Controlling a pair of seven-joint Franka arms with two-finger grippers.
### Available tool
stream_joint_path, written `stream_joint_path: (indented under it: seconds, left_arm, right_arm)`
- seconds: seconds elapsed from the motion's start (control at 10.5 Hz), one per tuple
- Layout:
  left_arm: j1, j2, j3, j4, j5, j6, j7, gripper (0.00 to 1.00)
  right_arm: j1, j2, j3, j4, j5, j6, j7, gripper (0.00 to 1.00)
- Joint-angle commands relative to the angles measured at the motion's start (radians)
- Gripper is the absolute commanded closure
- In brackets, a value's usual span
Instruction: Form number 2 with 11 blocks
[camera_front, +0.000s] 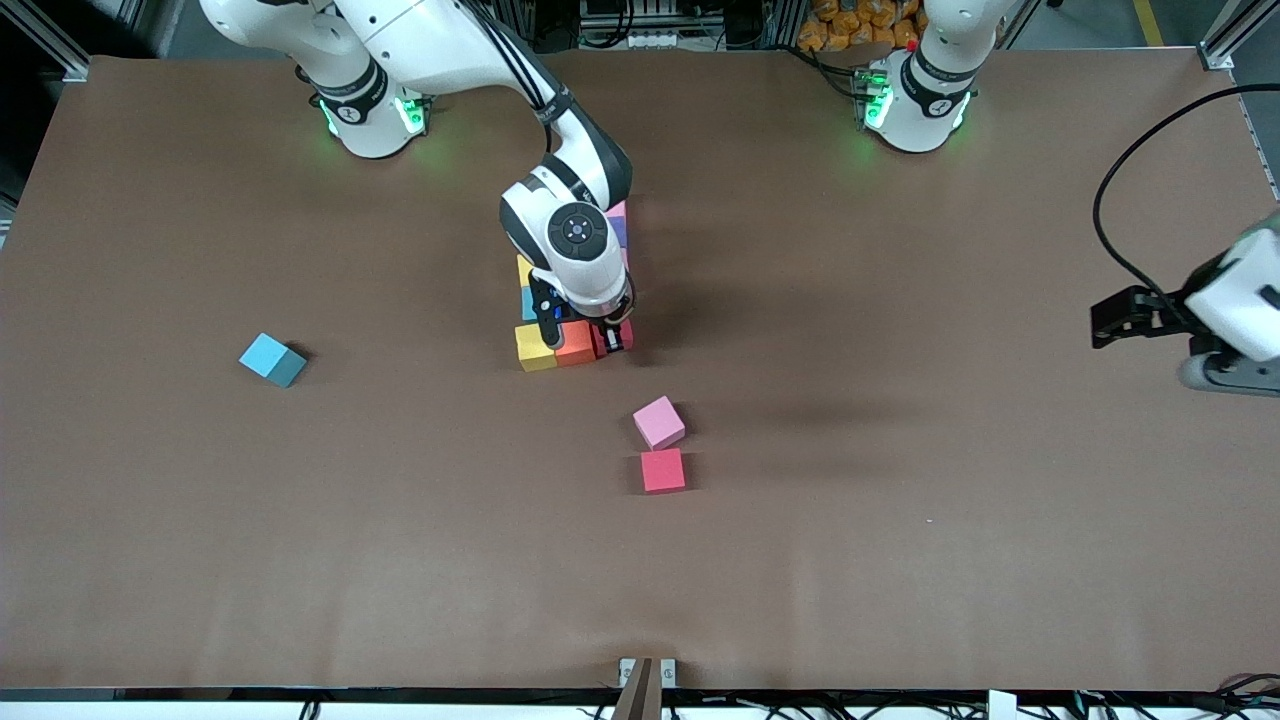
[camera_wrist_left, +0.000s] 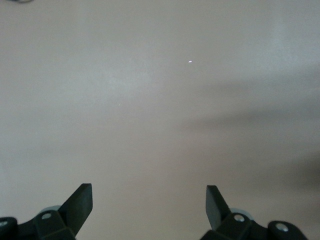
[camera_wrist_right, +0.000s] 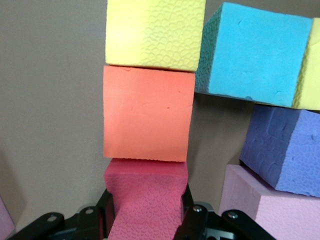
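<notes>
- Table (camera_front: 900, 560): we see the number 2 (camera_front: 572, 300) part-built at mid-table under the right arm, long axis running from the bases toward the front camera.
- Nearest row runs across the table: yellow block (camera_front: 534, 347), orange block (camera_front: 575, 343), then red block (camera_front: 612, 336) at the end toward the left arm.
- Right gripper (camera_front: 612, 338) is at that end, fingers clamped on the red block; we judge it's seating it flush against the orange one.
- Left gripper (camera_wrist_left: 149, 200) waits over bare table at the left arm's end, fingers apart, holding nothing. Neither gripper is clearly the nearer one.
- Loose blocks: light blue block (camera_front: 272, 359) toward the right arm's end; pink block (camera_front: 659, 422) and a second red block (camera_front: 663, 470) nearer the front camera than the digit.
- Right wrist view shows red touching orange, plus the upper blue, purple and pink cubes; in the front view the arm hides most of these.
</notes>
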Motion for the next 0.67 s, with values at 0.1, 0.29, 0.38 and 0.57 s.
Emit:
stream_joint_path:
  seconds: [0.1,0.29,0.38,0.57]
  left_arm:
    - [-0.298,-0.142,0.439,-0.009,-0.161,0.006,0.040,0.00]
    - [-0.479,-0.165,0.656,-0.009,-0.222,0.006,0.045,0.00]
    - [-0.565,-0.174,0.749,-0.009,-0.225,0.006,0.043,0.00]
    - [-0.682,-0.174,0.868,-0.008,-0.266,0.006,0.046,0.00]
  right_arm:
    - [-0.033,-0.031,0.022,-0.043,-0.024,0.061,0.070,1.00]
    - [-0.033,-0.027,0.022,-0.041,-0.024,0.078,0.085,1.00]
    - [-0.035,-0.026,0.022,-0.041,-0.024,0.078,0.085,1.00]
    - [-0.038,-0.024,0.022,-0.041,-0.024,0.078,0.084,1.00]
